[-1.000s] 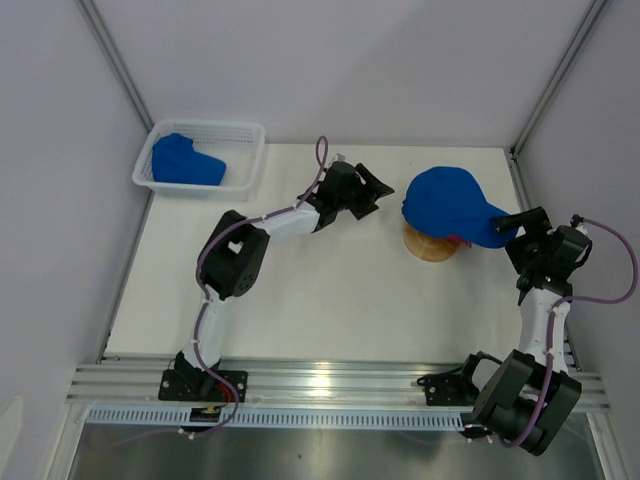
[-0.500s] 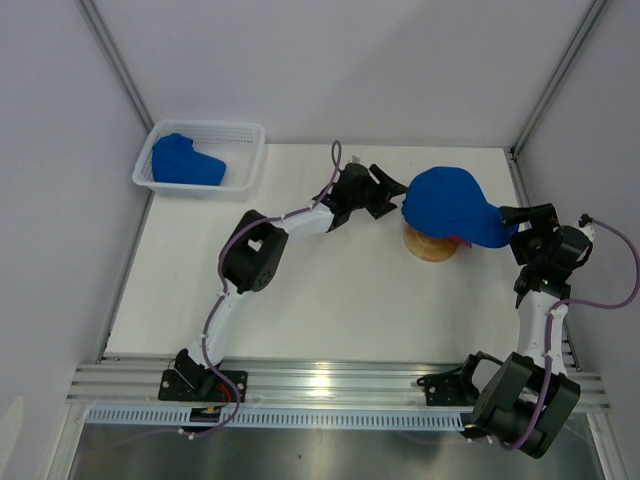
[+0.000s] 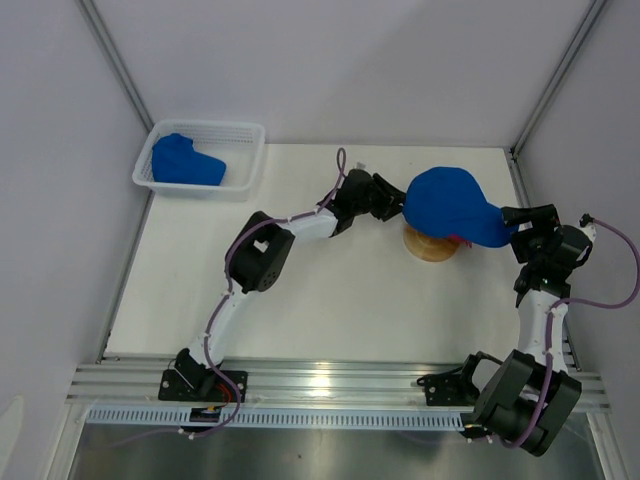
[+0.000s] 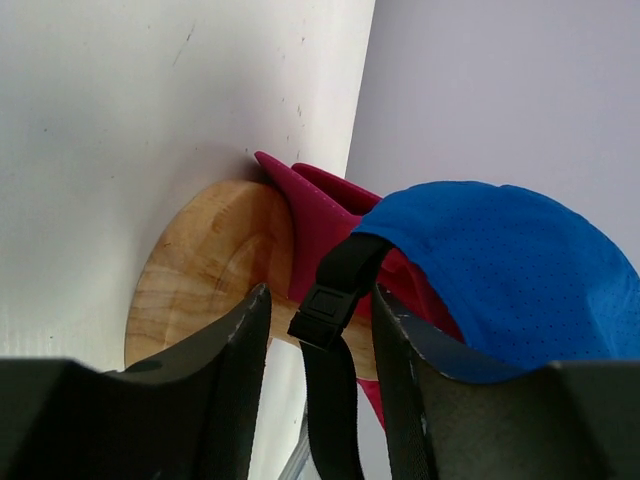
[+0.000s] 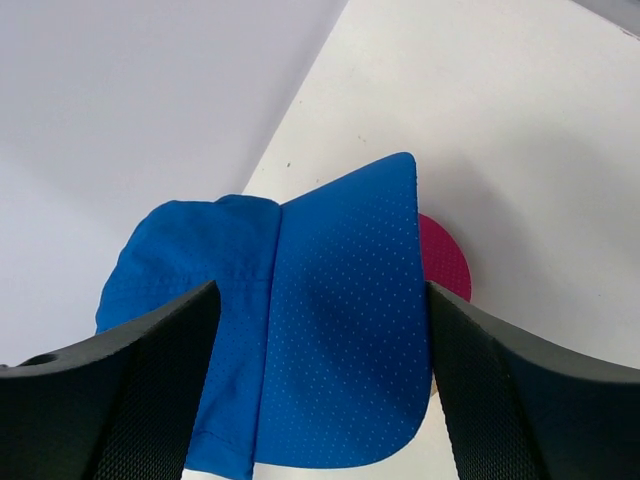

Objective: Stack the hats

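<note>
A royal blue cap (image 3: 448, 203) sits on top of a magenta-pink cap (image 3: 458, 239) on the round wooden stand (image 3: 428, 249). A second blue cap (image 3: 183, 161) lies in the white mesh basket (image 3: 250, 150). My left gripper (image 3: 398, 200) is open at the back of the stacked caps; in the left wrist view (image 4: 318, 300) the black adjuster strap (image 4: 350, 262) hangs between its fingers, untouched on both sides. The pink cap (image 4: 310, 215) and the blue cap (image 4: 500, 270) lie beyond. My right gripper (image 3: 512, 216) is wide open at the blue brim (image 5: 350, 350), with the pink brim (image 5: 445, 260) peeking out beneath.
The basket stands at the table's back left corner, beside the left wall. The stand (image 4: 205, 260) is at the back right of the white table (image 3: 330, 300). Frame posts rise at both back corners, and a metal rail runs along the near edge.
My left gripper has moved right, up to the back of the stacked caps, so the strap now lies between its fingers. The right gripper has shifted slightly and stays by the brim.
</note>
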`<state>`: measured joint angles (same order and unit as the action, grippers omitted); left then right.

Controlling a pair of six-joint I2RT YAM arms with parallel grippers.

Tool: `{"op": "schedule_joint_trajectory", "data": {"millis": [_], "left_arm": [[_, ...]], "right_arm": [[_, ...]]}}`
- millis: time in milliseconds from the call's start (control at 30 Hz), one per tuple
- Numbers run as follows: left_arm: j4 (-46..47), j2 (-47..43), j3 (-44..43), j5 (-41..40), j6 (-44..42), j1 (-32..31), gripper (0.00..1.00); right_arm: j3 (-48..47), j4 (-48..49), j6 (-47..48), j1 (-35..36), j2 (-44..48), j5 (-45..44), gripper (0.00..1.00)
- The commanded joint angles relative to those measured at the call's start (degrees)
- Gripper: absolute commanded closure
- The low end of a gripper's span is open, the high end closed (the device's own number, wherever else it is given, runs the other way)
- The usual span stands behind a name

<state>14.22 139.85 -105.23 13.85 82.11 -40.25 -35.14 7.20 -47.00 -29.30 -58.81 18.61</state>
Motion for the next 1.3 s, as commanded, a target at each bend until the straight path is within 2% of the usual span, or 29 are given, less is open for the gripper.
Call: {"op": "schedule_joint_trajectory", "data": {"millis": [0, 67, 167, 200, 267, 300, 333, 400, 467, 500, 600, 833, 1000, 1267], "left_arm": [[4.2, 1.6, -2.7, 2.1, 2.1, -0.6, 0.53], [4.7, 1.8, -2.4, 2.3, 2.3, -0.7, 0.57], [5.6, 1.6, -1.7, 2.9, 2.4, -0.7, 0.68], [6.6, 1.3, -0.9, 2.9, 2.3, -0.6, 0.71], [7.6, -0.1, 0.7, 2.9, 1.8, -0.6, 0.84], [8.5, -0.7, 2.0, 2.9, 1.5, -0.6, 0.89], [9.0, -1.4, 2.7, 2.4, 0.7, -0.5, 0.98], [10.0, -3.9, 5.4, 1.8, -0.3, -0.4, 0.99], [11.0, -5.7, 7.5, 0.7, -1.9, -0.1, 0.99], [11.3, -7.8, 8.9, 0.2, -2.7, 0.1, 0.99], [12.0, -11.3, 13.1, -2.4, -6.2, 0.4, 0.99], [11.8, -19.3, 16.9, -6.8, -16.2, 0.9, 0.99], [9.6, -23.2, 14.3, -8.5, -24.2, 0.6, 0.99], [5.7, -30.2, 13.0, -11.7, -33.4, 0.1, 0.99]], "right_arm": [[-0.3, 3.7, -0.5, 0.6, -0.7, -1.3, 0.18], [-0.3, 4.0, -0.5, 0.9, -1.4, -1.6, 0.19], [-0.2, 4.7, -0.5, 1.3, -2.4, -1.6, 0.27], [-0.2, 5.0, -0.5, 1.4, -2.5, -1.5, 0.37], [-0.3, 5.2, -0.3, 1.7, -2.9, -1.3, 0.49], [-0.4, 5.3, 0.0, 1.8, -3.1, -1.4, 0.59], [-0.4, 5.3, 0.2, 1.9, -3.1, -1.3, 0.63], [-0.5, 5.2, 0.9, 1.9, -3.2, -1.4, 0.75], [-0.5, 5.1, 1.4, 2.0, -3.2, -1.4, 0.82], [-0.5, 5.1, 1.6, 2.0, -3.2, -1.3, 0.89], [-0.7, 4.8, 2.9, 1.9, -3.2, -1.3, 0.98], [-0.5, 8.1, 3.6, 1.8, -3.7, -0.5, 1.0], [0.1, 14.6, 3.2, 1.3, -6.0, 1.8, 1.0], [1.8, 17.1, 0.3, -0.4, -7.0, 0.1, 1.0]]}}
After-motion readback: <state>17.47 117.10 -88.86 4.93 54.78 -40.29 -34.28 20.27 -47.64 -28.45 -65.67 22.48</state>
